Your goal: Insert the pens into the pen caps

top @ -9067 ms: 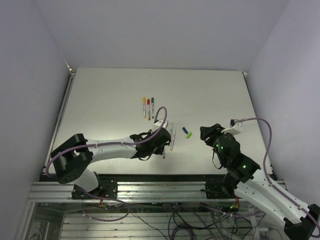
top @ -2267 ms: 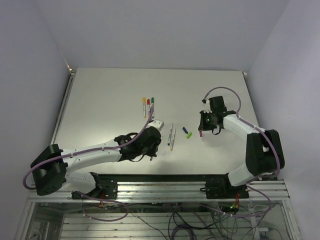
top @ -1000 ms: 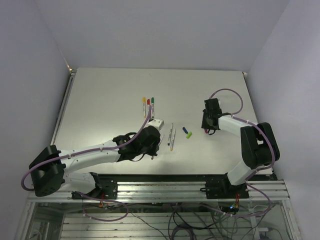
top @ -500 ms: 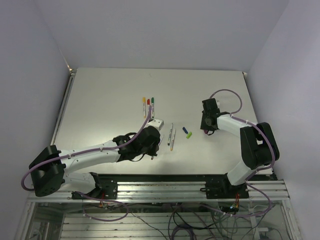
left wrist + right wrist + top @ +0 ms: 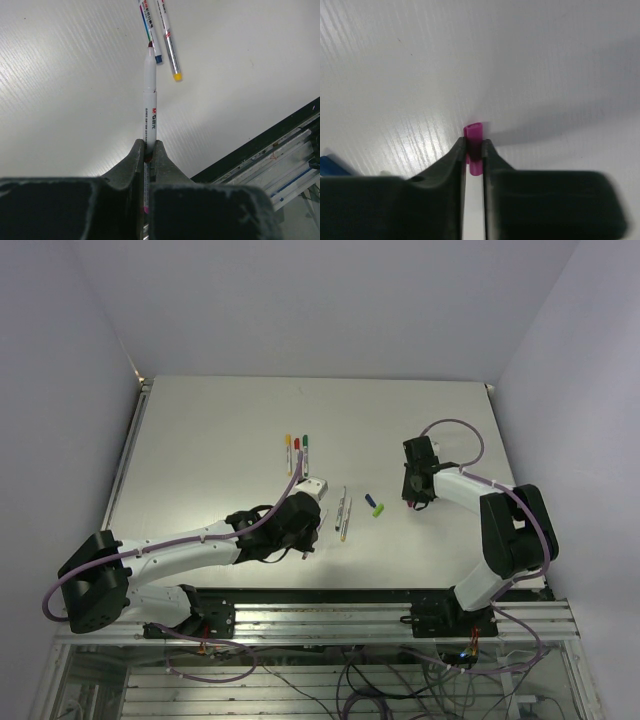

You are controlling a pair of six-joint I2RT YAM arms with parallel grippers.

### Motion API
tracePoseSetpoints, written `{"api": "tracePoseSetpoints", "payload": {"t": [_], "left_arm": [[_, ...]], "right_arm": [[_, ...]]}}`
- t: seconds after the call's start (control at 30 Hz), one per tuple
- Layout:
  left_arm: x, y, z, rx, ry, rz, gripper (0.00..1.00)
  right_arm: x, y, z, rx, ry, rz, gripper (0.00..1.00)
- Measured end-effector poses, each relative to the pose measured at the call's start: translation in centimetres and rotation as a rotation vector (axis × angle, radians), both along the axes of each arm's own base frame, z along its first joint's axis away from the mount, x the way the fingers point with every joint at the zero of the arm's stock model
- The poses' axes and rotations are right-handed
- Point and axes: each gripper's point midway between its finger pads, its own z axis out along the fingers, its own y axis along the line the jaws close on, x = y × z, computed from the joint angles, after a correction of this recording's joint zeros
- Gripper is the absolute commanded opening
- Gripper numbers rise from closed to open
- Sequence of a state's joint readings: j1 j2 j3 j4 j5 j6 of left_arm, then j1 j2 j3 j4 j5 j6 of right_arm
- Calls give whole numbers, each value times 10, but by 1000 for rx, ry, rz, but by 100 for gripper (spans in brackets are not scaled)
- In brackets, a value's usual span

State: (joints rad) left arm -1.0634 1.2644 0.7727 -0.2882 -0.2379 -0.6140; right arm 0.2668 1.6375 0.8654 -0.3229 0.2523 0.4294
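In the left wrist view my left gripper (image 5: 149,146) is shut on a white pen (image 5: 149,95), whose dark tip points at two loose pens, one blue-ended (image 5: 150,30) and one yellow-ended (image 5: 169,42). From above, that gripper (image 5: 312,530) sits just left of those two pens (image 5: 344,512). My right gripper (image 5: 474,145) is shut on a magenta pen cap (image 5: 474,131) right at the table surface. Seen from above, the right gripper (image 5: 412,500) is down to the right of a blue cap (image 5: 369,500) and a light green cap (image 5: 378,509).
Three capped pens, yellow (image 5: 288,452), red (image 5: 297,450) and green (image 5: 306,448), lie side by side behind the left gripper. The blue cap's end (image 5: 330,165) shows at the left edge of the right wrist view. The table's front edge and metal frame (image 5: 280,150) lie close to the left gripper.
The right gripper came down to the table and its jaws narrowed onto the magenta cap. The left arm has risen with its pen.
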Motion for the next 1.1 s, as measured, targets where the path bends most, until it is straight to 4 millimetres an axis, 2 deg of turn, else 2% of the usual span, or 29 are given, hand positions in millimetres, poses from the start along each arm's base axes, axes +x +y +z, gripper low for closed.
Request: {"api": "tracePoseSetpoints", "payload": {"t": [0.03,0.37,0.47,0.53,0.67,0.8,0.97,1.1], "left_arm": [[0,0,0,0,0,0,7],[0,0,0,5,-4,-6,7],[1,0,0,7,-11,-13,7],[2,-2,2,-1,-18,-17,7],[4,-10,17,-71,-55,-32,7],[5,-15,37,-172,-110,-43,7],[5,-23,62,-307,-183,-68,7],[4,-30,84,-418,-246,-91,7]], "right_arm": [[0,0,0,0,1,1,0],[3,7,4,27,-6,35,0],[-3,16,14,80,-28,67,0],[-2,24,31,125,-85,91,0],[8,48,89,216,-288,156,0],[0,93,146,314,-483,276,0],[-30,141,184,442,-624,408,0],[-37,149,215,538,-744,419,0]]}}
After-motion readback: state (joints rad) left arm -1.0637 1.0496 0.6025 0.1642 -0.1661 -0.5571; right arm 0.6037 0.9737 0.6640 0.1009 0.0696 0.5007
